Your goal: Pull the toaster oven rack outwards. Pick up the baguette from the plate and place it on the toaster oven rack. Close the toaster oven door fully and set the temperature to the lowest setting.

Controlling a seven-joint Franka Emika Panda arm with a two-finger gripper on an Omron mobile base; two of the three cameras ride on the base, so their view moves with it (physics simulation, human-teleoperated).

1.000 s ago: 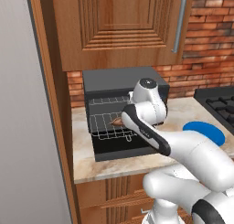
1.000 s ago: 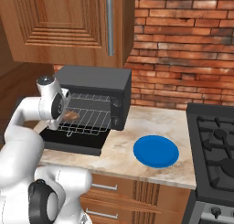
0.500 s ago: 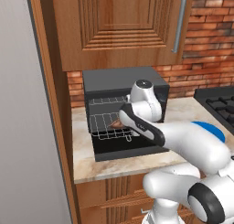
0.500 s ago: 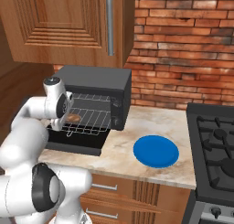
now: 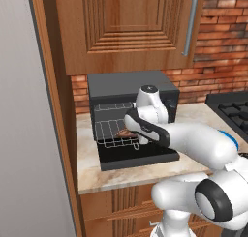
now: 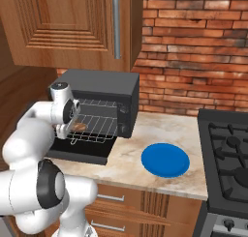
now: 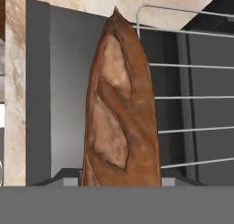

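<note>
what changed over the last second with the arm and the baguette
The arm has edged slightly lower in both base views, carrying the baguette along over the toaster oven rack. The jaws stay closed on it. The toaster oven door stays open, and the plate stays bare on the counter.

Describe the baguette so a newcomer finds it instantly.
Find the dark grey toaster oven under the wooden cabinet. Its door lies open, with the wire rack pulled out. The baguette is the small brown pointed stick at the rack's left front.
</note>
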